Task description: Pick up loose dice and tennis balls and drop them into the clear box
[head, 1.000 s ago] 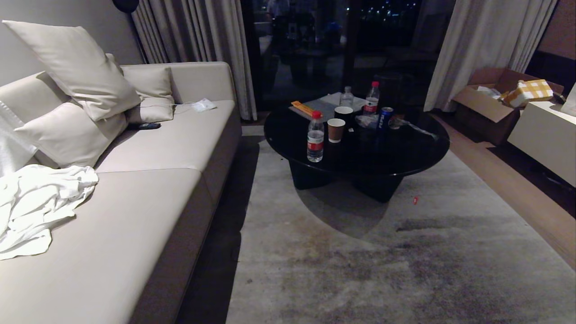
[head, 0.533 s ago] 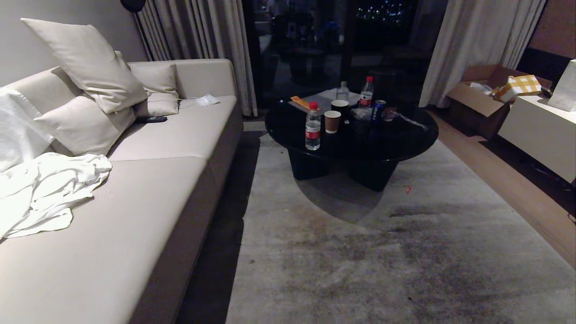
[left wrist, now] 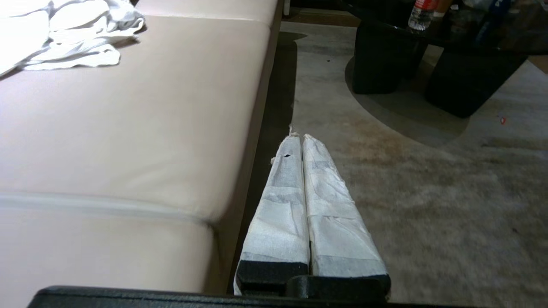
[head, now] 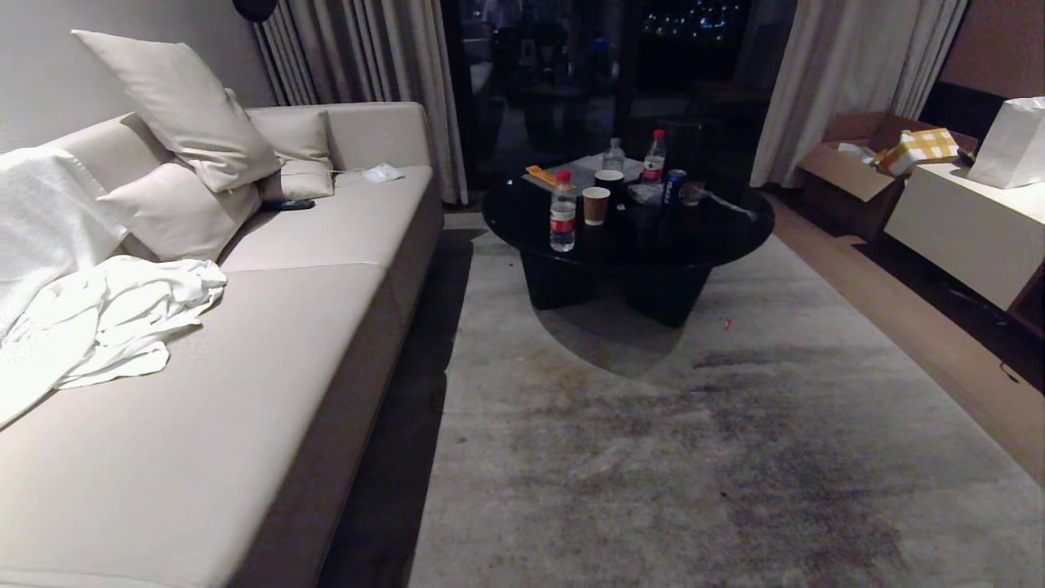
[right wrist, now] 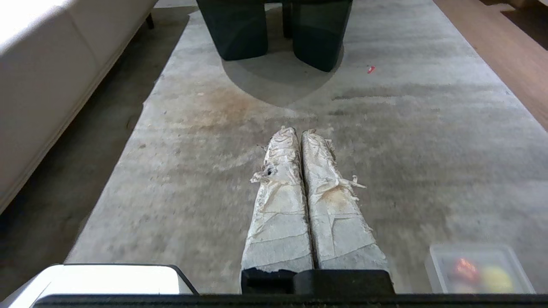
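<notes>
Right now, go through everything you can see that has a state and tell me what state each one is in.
Left tool: shut, empty, hanging beside the sofa edge.
Right tool: shut, empty, over the rug.
Clear box: on the rug, lidless, a red and a yellow thing inside.
Water bottle: upright, red cap on.
Paper cup: upright.
Cardboard box: flaps open.

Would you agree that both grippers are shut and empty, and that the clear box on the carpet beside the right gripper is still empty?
Not quite: the clear box already holds a red and a yellow-green item, as the right wrist view shows. Both the left gripper and right gripper are indeed shut and empty.
</notes>
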{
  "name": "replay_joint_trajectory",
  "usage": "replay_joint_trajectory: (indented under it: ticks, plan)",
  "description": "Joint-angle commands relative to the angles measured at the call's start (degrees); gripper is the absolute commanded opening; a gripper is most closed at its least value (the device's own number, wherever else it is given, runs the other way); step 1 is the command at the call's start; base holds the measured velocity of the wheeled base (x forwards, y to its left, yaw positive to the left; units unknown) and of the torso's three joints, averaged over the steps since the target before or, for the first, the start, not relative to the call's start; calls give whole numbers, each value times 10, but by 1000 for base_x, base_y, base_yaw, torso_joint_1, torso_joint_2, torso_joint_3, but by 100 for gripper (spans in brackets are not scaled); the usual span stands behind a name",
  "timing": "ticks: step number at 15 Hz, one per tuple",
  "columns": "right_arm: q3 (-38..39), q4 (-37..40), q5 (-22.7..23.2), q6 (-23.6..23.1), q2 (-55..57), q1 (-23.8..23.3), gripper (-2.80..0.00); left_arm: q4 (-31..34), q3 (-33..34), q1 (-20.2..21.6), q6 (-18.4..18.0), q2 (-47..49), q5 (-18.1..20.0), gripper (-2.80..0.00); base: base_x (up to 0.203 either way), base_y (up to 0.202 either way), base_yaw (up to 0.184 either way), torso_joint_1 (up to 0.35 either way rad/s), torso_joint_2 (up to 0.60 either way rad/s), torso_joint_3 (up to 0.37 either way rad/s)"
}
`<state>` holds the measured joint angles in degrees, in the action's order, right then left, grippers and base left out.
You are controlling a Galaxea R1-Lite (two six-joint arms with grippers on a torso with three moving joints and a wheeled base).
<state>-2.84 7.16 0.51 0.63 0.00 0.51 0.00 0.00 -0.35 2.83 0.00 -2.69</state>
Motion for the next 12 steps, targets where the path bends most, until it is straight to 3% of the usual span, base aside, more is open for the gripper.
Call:
replay_joint_trajectory:
  ticks: [1,12]
  plan:
    - [0,0,0,0,1,0,-280,0,1,0,-3,1,1,-280,-183,0,0,2,2,-2]
    - [0,1,0,0,1,0,-280,0,1,0,-15,1,2,-280,-176,0,-1,1,2,4]
